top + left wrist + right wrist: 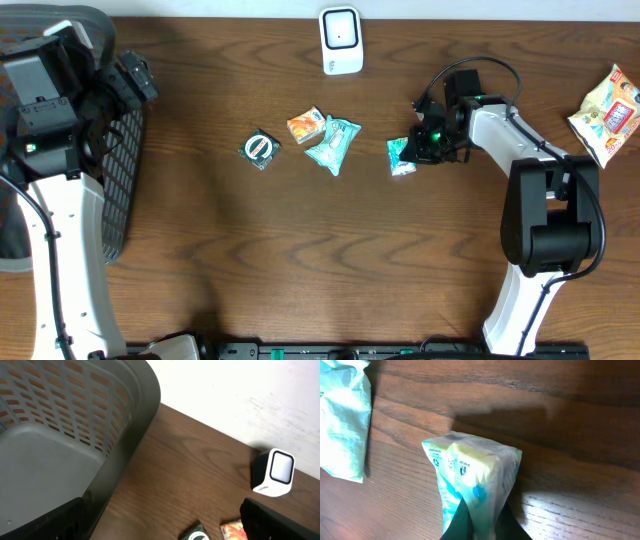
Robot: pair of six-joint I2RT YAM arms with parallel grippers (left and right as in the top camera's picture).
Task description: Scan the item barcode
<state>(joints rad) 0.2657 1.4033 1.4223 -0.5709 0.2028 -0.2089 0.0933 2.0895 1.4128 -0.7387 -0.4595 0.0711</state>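
The item, a small teal-and-white packet [400, 157] [475, 467], lies on the brown table right of centre. My right gripper [419, 148] [482, 522] is shut on its near end, and the wrapper bunches up between the two dark fingers. No barcode shows on the packet in any view. The white scanner [341, 40] [274, 473] stands upright at the table's far edge. Over at the far left, my left gripper [135, 75] [162, 532] hangs open beside the basket with nothing between its fingers.
A grey mesh basket [122, 190] [125, 415] stands at the left edge. A larger teal packet [332, 146] [342, 420], an orange packet [306, 125] [234, 531] and a dark green round-label packet [261, 148] [197, 535] lie mid-table. A snack bag [608, 112] lies far right.
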